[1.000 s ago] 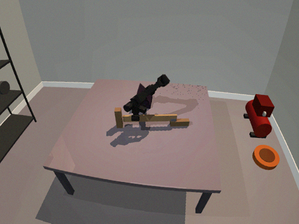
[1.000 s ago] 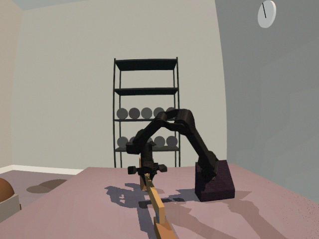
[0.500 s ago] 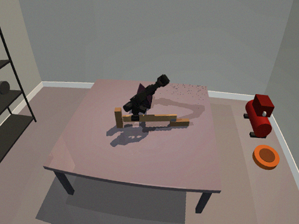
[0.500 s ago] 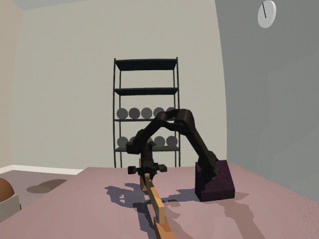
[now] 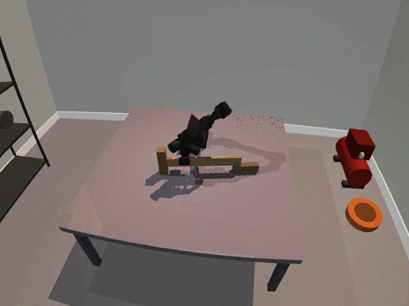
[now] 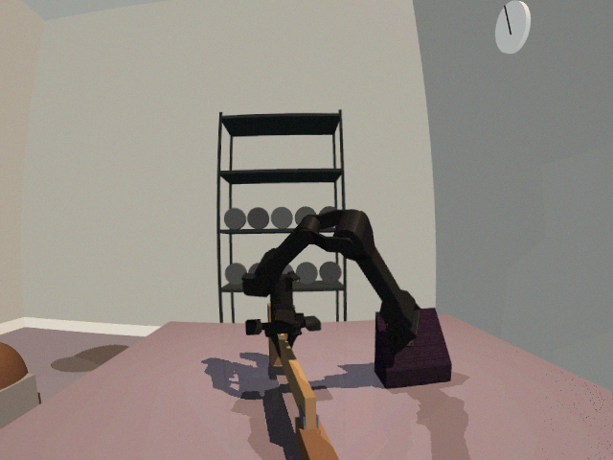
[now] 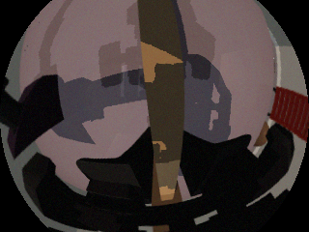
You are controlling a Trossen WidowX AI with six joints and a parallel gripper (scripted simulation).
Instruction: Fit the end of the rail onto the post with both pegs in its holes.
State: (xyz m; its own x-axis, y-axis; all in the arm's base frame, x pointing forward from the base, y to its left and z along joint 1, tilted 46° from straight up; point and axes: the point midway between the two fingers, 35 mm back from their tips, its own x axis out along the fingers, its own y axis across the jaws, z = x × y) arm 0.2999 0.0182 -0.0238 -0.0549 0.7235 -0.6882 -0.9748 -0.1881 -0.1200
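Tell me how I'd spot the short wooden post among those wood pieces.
On the pinkish table, find the black arm's gripper, shut on the long wooden rail. Follow the rail to its left end: the post stands there, the only wood piece standing upright across the rail, unlike the low footboard block at the right end.

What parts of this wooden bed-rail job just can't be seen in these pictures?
- Two pegs and rail holes: top view, too small, under the black gripper shut on the long wooden rail.
- Short wooden post: exterior view, mostly behind the gripper.
- Low footboard block: exterior view, cut by the bottom edge.

Workshop: compressor, storage rack
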